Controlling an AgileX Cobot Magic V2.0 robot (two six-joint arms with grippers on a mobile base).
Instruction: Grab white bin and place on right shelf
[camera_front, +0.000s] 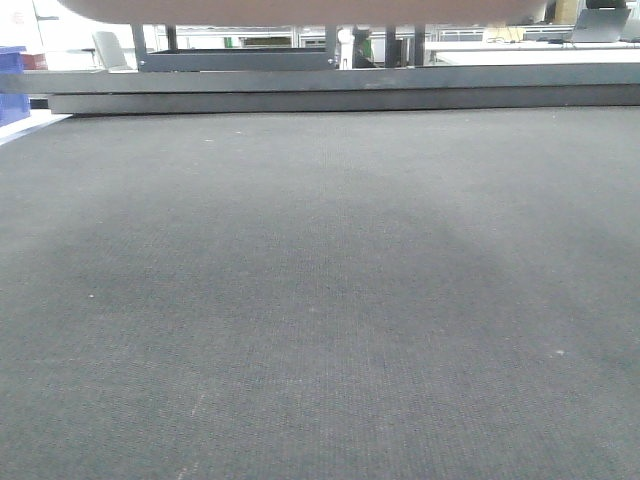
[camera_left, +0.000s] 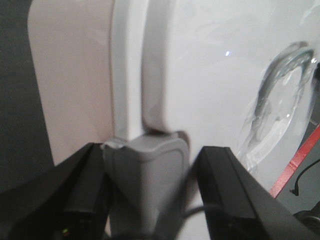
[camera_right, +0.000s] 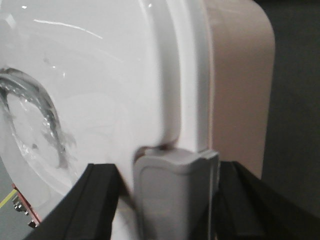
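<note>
Two claws, both mine, are clamped on the white bin (camera_front: 300, 8), one at each end of it. My left claw (camera_left: 150, 167) has its black fingers (camera_left: 82, 190) on either side of the near grey latch (camera_left: 147, 195). That latch sits where the glossy lid (camera_left: 210, 65) meets the bin's pale pinkish side wall (camera_left: 70, 75). The claw is narrowed around the latch, holding the bin by it. My right claw (camera_right: 167, 170) grips the same way at the opposite end, closed down on the far grey latch (camera_right: 172, 195), with the pinkish wall running just beside it.

The recessed handle (camera_left: 280, 90) lies in the lid, away from the latch, and shows as a curved, shiny hollow. A red strip (camera_left: 295, 160) shows past the lid's edge, next to the handle.

From the front camera only the bin's rounded underside appears, stretched along the very top of the view. It hangs clear above the dark grey counter (camera_front: 320, 300) without touching it. Under the bin, at the counter's far edge, runs a long grey rail (camera_front: 350, 92). A blue bin (camera_front: 12, 85) stands below the white bin's left corner.
</note>
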